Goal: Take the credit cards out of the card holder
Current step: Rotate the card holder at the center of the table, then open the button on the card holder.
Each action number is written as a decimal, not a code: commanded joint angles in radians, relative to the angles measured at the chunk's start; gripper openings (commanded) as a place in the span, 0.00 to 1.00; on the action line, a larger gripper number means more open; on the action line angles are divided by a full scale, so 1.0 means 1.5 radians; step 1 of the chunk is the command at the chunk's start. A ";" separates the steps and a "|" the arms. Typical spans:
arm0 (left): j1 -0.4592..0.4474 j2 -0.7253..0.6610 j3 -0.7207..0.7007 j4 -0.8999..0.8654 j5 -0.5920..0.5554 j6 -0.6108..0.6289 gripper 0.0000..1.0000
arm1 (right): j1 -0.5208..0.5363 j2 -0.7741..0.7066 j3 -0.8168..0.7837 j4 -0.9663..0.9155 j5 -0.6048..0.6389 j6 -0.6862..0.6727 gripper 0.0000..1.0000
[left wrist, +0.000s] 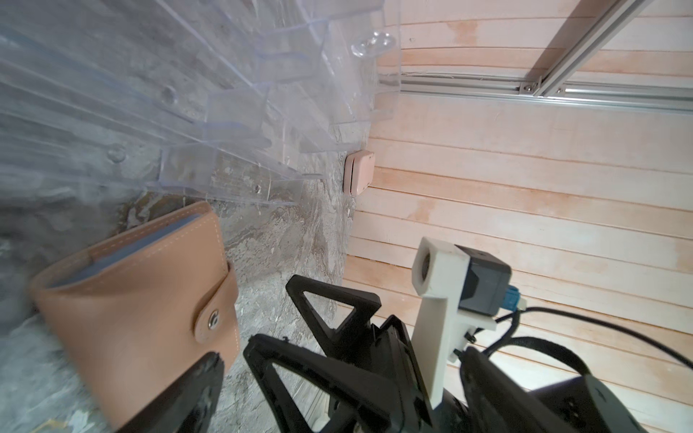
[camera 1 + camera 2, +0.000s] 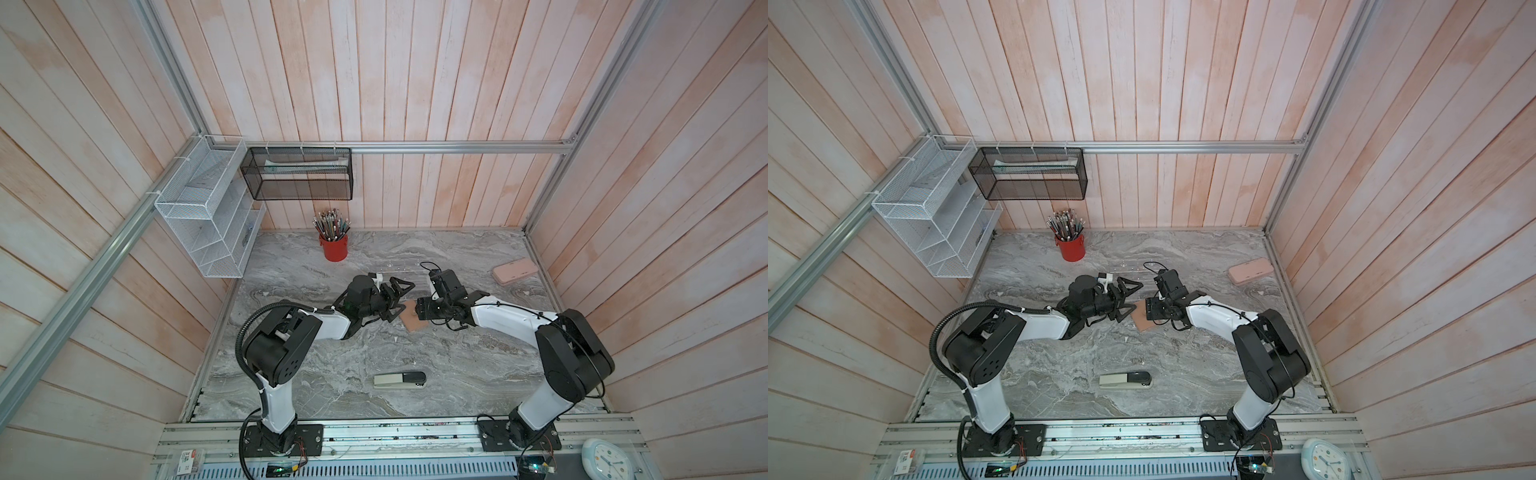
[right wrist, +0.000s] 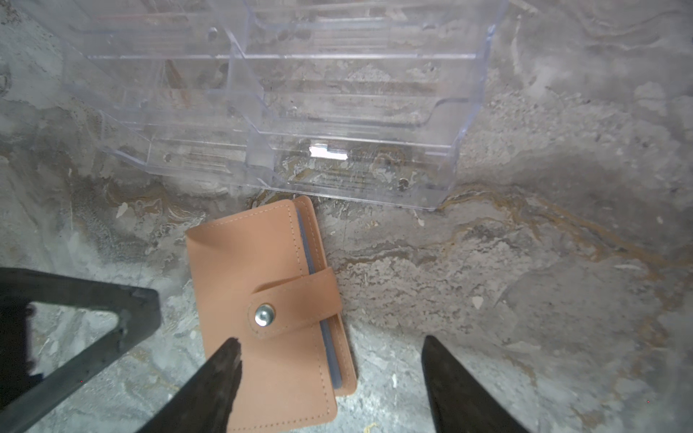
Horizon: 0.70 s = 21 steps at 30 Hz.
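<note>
One marble table (image 2: 332,353) carries one tan card holder (image 3: 270,262) with a single metal snap (image 3: 264,314), one clear acrylic rack (image 3: 337,112), one pink case (image 2: 514,271), one stapler (image 2: 400,380) and one red cup (image 2: 334,249) of pencils (image 2: 331,224), too small and too crowded to count. Two robot arms reach over it, the left arm (image 2: 328,326) and the right arm (image 2: 507,320), each bearing one gripper: the left gripper (image 2: 405,297) and the right gripper (image 3: 330,341). One white wire shelf (image 2: 208,216) and one black mesh basket (image 2: 299,174) hang on the walls, and one clock (image 2: 606,459) lies by the front rail.
</note>
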 commanded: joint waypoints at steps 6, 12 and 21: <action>0.000 0.029 -0.035 0.069 -0.042 -0.072 1.00 | 0.005 0.027 0.016 0.026 -0.043 -0.002 0.74; -0.002 0.049 -0.042 0.075 -0.052 -0.090 1.00 | 0.019 0.038 0.016 0.037 -0.035 0.007 0.74; -0.001 0.064 -0.044 0.069 -0.064 -0.104 1.00 | 0.030 0.055 0.021 0.037 0.006 0.029 0.70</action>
